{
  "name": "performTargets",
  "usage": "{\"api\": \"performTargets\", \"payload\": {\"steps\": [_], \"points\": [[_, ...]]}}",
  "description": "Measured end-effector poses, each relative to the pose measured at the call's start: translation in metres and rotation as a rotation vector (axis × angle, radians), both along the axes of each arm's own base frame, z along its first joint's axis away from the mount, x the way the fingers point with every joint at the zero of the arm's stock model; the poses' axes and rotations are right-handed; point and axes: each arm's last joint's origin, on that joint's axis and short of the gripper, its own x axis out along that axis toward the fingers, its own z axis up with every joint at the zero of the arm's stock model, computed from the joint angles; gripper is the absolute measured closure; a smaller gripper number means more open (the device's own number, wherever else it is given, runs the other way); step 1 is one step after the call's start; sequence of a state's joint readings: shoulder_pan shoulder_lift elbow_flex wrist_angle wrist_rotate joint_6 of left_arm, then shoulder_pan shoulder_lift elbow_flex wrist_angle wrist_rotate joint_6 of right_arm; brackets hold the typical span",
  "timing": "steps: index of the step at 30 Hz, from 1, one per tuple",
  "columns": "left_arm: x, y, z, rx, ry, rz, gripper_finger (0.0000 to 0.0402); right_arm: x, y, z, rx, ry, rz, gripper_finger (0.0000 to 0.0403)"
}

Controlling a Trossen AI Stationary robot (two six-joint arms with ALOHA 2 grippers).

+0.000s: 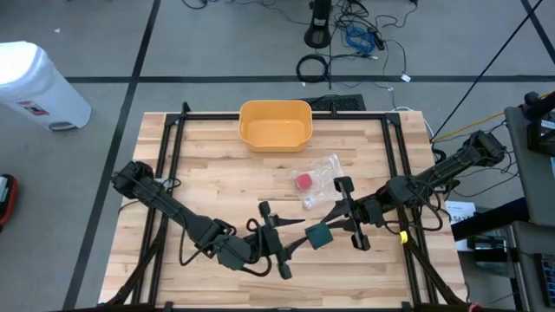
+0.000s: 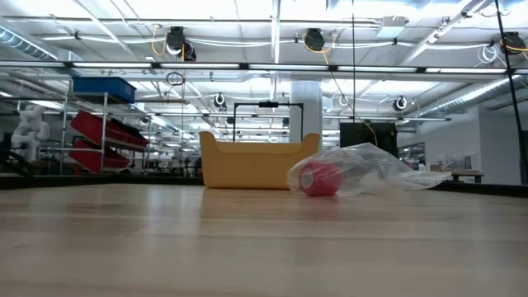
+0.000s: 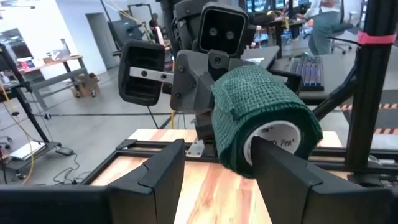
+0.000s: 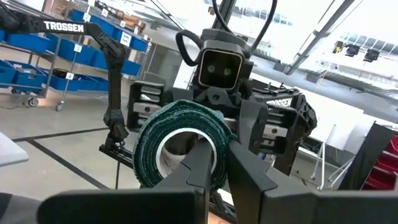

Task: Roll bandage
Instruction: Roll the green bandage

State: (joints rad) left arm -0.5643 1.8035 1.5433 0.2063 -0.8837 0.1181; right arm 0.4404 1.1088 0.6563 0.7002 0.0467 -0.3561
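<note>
Above table: 1 green bandage roll in right gripper jaws; left gripper jaws apart.

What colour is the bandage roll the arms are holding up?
Dark green bandage roll, with a white inner core; the left wrist view shows it best.

High view straight down over light wooden slatted table. Low view level at tabletop, both share yellow plastic bin. Wrist views close, facing each other across dark green bandage roll.
</note>
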Motion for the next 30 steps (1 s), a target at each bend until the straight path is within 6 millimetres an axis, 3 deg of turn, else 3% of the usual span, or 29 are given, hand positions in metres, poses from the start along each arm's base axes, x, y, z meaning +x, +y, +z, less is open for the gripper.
{"api": "performTargets", "payload": {"steps": [13, 25, 30], "points": [[0.0091, 0.0026, -0.0032, 0.046, -0.024, 0.013, 0.0215, 0.0003, -0.0001, -0.0010, -0.003, 0.010, -0.006, 0.0369], [0.0089, 0.0006, -0.0028, 0.104, -0.010, -0.028, 0.0358, 0.0010, 0.0003, -0.0044, -0.020, 0.042, -0.008, 0.0369], [0.0062, -0.0033, -0.0035, 0.139, 0.007, -0.019, 0.0382, 0.0010, -0.0015, -0.0058, -0.045, 0.059, -0.090, 0.0364]]}}
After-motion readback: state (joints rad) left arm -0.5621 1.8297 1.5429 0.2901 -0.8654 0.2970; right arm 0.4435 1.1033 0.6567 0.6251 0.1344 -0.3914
